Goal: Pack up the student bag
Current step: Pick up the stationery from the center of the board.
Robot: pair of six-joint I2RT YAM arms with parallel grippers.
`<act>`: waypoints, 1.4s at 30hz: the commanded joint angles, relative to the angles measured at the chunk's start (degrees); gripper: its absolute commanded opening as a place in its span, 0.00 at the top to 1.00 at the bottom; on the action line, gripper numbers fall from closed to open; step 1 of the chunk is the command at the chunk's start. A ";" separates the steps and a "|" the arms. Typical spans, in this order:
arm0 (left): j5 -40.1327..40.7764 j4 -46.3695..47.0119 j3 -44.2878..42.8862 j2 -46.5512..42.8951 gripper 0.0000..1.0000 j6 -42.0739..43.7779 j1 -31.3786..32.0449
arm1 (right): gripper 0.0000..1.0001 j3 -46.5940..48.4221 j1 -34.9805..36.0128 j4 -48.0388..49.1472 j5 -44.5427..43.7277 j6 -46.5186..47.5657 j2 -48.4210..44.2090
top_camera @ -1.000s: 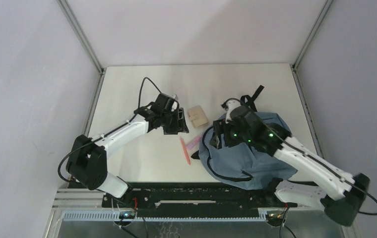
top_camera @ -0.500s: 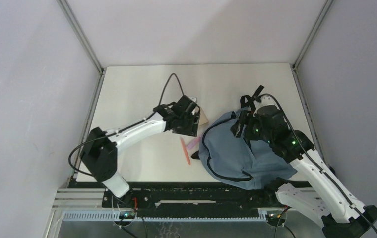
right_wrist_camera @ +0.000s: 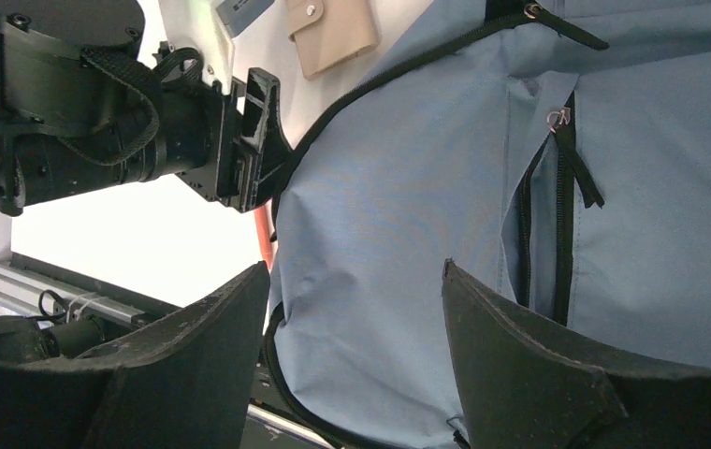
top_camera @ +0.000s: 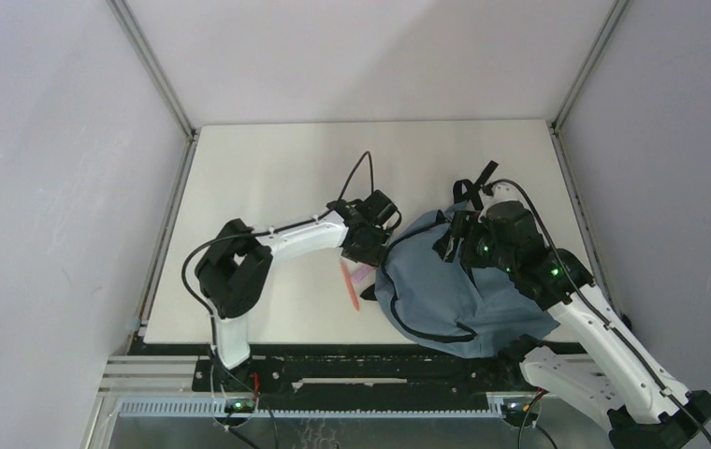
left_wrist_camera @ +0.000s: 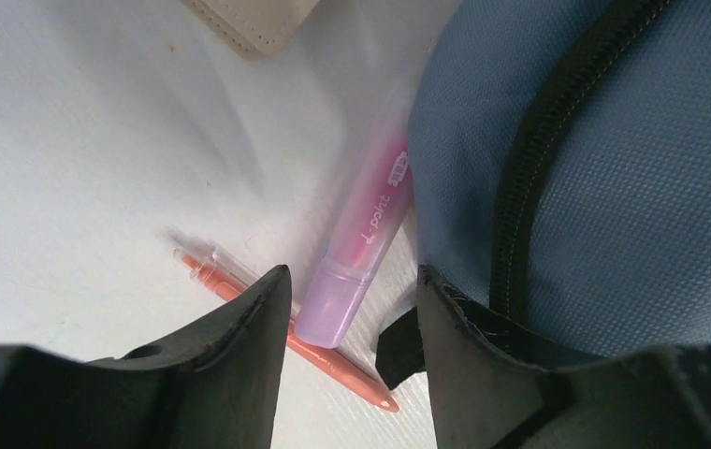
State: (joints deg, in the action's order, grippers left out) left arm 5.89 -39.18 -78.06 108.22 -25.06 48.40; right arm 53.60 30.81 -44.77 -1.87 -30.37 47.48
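Since a second ago your left gripper [left_wrist_camera: 352, 281] has been swinging right across the desk [top_camera: 277, 178]. It is now hanging over the pink marker [left_wrist_camera: 370, 234], jaws apart and gripping nothing. The marker is lying against the left edge of the student bag [top_camera: 455, 290], its long axis running through the jaw gap. The bag is sitting on the desk's right half. Your right gripper [right_wrist_camera: 352, 281] is hovering wide over the bag, farther from the marker.
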 commanded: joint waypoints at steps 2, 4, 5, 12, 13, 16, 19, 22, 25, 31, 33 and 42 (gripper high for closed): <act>0.35 3.27 -0.07 1.62 0.44 1.88 -0.11 | 0.25 0.17 -0.38 1.36 0.46 -0.92 -0.65; 1.65 3.25 -0.18 2.61 0.44 1.83 -0.14 | 0.24 0.10 -0.40 1.46 0.58 -1.09 -0.67; 2.27 3.11 -0.29 3.00 0.44 1.85 -0.22 | 0.25 0.16 -0.40 1.49 0.48 -1.13 -0.69; 2.96 3.05 -0.37 4.53 0.46 1.81 -1.99 | 0.24 0.05 -0.39 1.01 0.11 -1.10 -0.86; 2.70 3.24 -0.31 4.58 0.47 1.78 -2.24 | 0.24 -0.05 -0.40 1.08 0.11 -1.10 -0.88; 1.84 3.87 -0.49 4.70 0.49 1.85 -2.69 | 0.24 -0.34 -0.47 1.62 0.37 -1.16 -0.77; 1.48 4.02 -1.08 5.26 0.51 2.24 -2.79 | 0.25 -0.34 -0.48 1.64 0.11 -1.26 -0.56; 1.41 3.93 -1.65 5.95 0.53 2.56 -2.81 | 0.26 -0.34 -0.48 1.08 -2.13 -0.84 -0.53; 1.23 3.93 -2.19 6.40 0.60 2.70 -2.84 | 0.27 -0.34 -0.49 -2.32 -9.59 -0.95 -0.40; 0.71 4.02 -2.92 7.42 0.59 2.60 -2.83 | 0.27 -1.44 -0.48 -8.68 -24.12 -3.51 2.86; 0.49 4.02 -3.24 7.80 0.58 2.37 -2.92 | 0.26 -1.48 -0.57 -10.20 -26.49 -4.80 4.78; -1.32 4.31 -3.71 8.90 0.72 1.53 -3.50 | 0.29 -4.65 -1.01 -4.54 -19.98 -1.61 12.30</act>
State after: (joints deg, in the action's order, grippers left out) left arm 6.81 -36.01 -80.95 115.13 -23.46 45.43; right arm 49.43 30.17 -53.01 -23.81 -33.41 57.01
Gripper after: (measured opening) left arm 0.357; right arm 0.715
